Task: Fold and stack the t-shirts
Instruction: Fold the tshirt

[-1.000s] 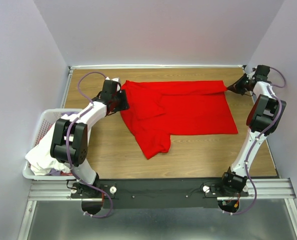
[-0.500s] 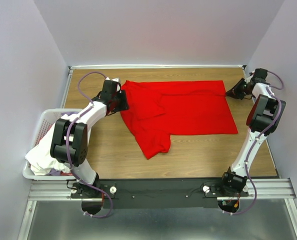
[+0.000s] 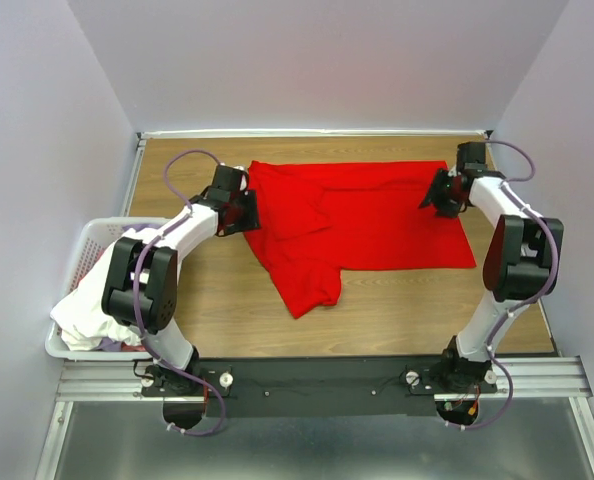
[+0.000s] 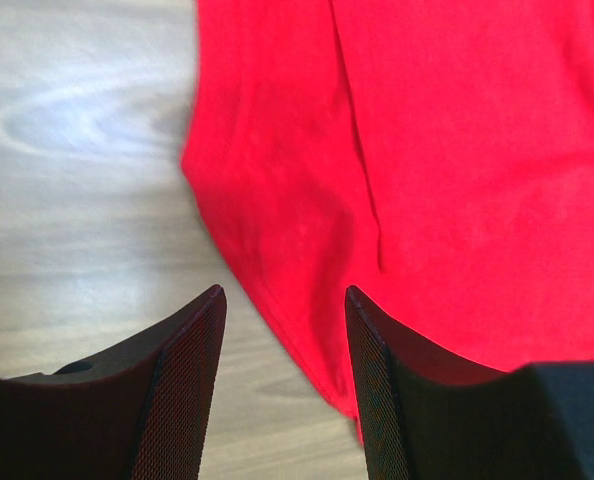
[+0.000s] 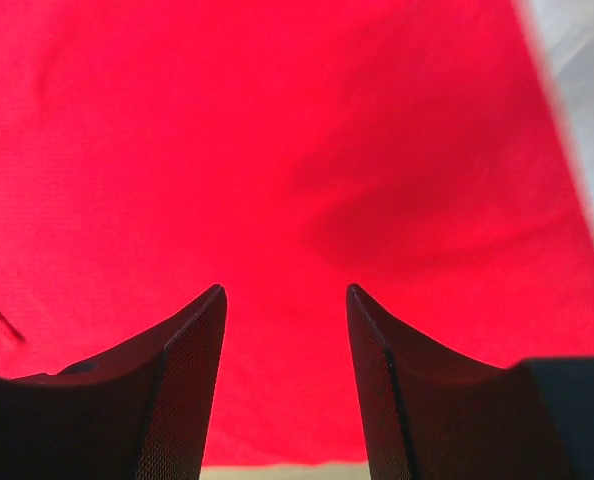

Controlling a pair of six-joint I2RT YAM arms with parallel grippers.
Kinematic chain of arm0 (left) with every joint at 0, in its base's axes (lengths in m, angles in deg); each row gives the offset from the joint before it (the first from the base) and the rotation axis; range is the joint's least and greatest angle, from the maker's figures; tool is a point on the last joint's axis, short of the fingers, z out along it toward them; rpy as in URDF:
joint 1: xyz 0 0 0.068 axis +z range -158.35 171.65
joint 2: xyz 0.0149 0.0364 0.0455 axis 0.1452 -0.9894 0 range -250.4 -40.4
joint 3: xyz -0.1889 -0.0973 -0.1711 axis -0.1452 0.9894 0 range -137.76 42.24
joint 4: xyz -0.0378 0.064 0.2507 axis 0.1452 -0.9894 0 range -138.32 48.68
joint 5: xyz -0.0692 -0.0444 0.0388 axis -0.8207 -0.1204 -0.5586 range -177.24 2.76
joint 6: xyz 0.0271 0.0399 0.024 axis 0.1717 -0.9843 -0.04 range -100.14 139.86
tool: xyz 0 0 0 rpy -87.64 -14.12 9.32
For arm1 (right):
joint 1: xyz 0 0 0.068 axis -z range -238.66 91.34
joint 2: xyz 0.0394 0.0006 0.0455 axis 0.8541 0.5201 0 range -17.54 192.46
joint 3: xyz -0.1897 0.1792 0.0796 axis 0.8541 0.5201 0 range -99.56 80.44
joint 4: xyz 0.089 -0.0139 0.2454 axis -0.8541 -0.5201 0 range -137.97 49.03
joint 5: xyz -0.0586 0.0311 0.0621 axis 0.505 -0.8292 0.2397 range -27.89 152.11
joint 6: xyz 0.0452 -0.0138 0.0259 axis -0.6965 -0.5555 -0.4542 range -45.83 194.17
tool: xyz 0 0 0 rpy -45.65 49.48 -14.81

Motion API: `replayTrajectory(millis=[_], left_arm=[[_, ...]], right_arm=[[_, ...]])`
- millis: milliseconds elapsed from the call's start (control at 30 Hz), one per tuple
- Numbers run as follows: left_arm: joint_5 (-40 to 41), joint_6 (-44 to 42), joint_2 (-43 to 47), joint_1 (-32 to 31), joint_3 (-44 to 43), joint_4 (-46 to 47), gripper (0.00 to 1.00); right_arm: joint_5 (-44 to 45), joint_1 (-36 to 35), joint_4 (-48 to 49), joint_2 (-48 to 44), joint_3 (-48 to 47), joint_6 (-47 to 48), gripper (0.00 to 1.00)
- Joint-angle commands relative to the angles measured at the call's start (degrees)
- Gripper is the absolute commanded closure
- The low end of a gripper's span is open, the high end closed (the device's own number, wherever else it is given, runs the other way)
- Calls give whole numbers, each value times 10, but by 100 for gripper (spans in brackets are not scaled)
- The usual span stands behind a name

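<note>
A bright red t-shirt [image 3: 362, 222] lies spread on the wooden table [image 3: 407, 310], partly folded, with one sleeve pointing toward the near edge. My left gripper [image 3: 251, 211] stands open at the shirt's left edge; in the left wrist view the red t-shirt [image 4: 427, 170] runs under the right finger, with bare wood between the jaws [image 4: 283, 300]. My right gripper [image 3: 434, 196] hangs open over the shirt's upper right part, and the red t-shirt [image 5: 277, 150] fills the right wrist view, with nothing gripped between the fingers [image 5: 284, 295]. White t-shirts [image 3: 89, 312] lie heaped in the basket.
A white plastic laundry basket [image 3: 82, 246] stands on the table's left side. Walls close in the table at the back and both sides. The black rail [image 3: 317, 375] carrying the arm bases runs along the near edge.
My right gripper has opened and swung from the back right corner leftward onto the shirt's upper right part. The left gripper has shifted slightly toward the near side along the shirt's edge.
</note>
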Motion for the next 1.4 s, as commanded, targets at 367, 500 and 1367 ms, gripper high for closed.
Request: replayTrajectory(millis=[367, 500, 1367], left_arm=[[61, 19, -17, -87, 22, -76, 41], [73, 33, -16, -103, 25, -96, 41], [132, 66, -70, -152, 27, -115, 57]], right_arm=[[68, -64, -32, -107, 83, 11, 25], [69, -71, -32, -126, 90, 12, 19], [48, -93, -23, -181, 137, 8, 18]])
